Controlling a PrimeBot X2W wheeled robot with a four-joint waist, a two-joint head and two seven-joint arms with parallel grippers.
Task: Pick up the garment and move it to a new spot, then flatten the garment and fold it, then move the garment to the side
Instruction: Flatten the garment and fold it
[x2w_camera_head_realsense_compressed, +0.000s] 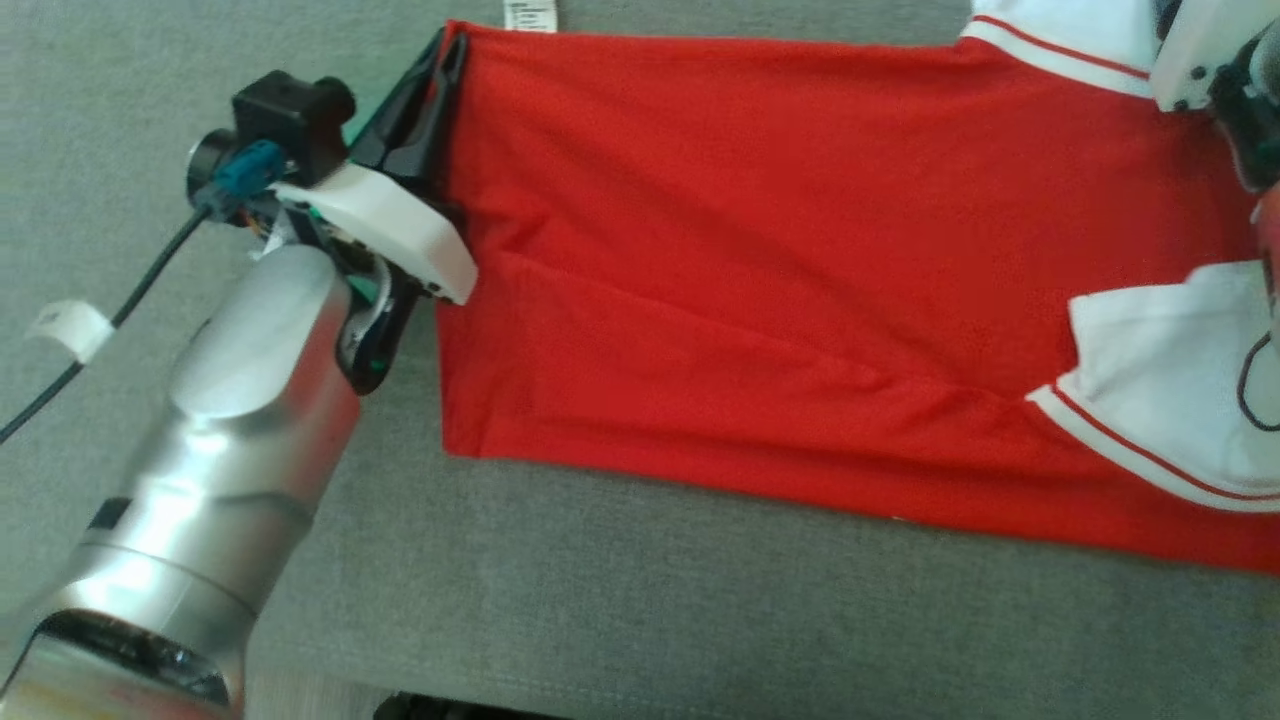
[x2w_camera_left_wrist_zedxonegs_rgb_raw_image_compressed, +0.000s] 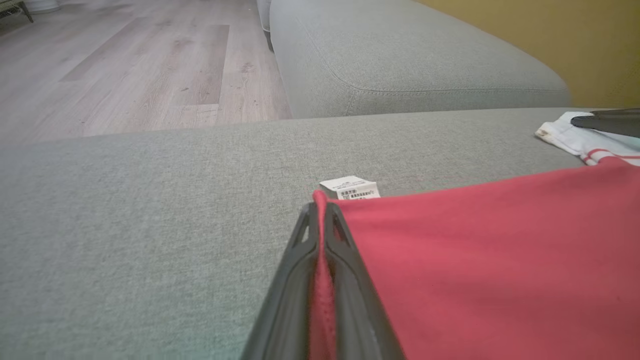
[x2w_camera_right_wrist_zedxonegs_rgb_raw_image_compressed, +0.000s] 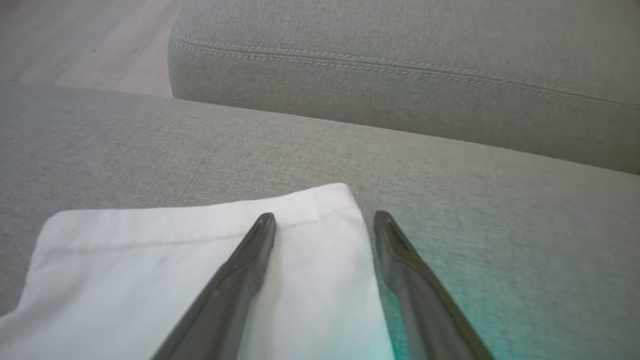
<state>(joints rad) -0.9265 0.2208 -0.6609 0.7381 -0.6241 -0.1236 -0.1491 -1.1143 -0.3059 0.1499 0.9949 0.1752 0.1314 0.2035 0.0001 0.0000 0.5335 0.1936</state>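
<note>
One red garment (x2w_camera_head_realsense_compressed: 750, 250) lies on the grey cushion (x2w_camera_head_realsense_compressed: 700, 600) back from its near edge, a hem corner pinched in the left gripper (x2w_camera_left_wrist_zedxonegs_rgb_raw_image_compressed: 320, 210), the right gripper (x2w_camera_right_wrist_zedxonegs_rgb_raw_image_compressed: 325, 217) wide over its white sleeve (x2w_camera_right_wrist_zedxonegs_rgb_raw_image_compressed: 150, 250)

Red garment (x2w_camera_head_realsense_compressed: 800, 250) w/ white trim; grey cushion (x2w_camera_head_realsense_compressed: 700, 600)

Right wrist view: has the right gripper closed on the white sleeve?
No, the right gripper stands open, its two fingers spread apart above the white sleeve.
</note>
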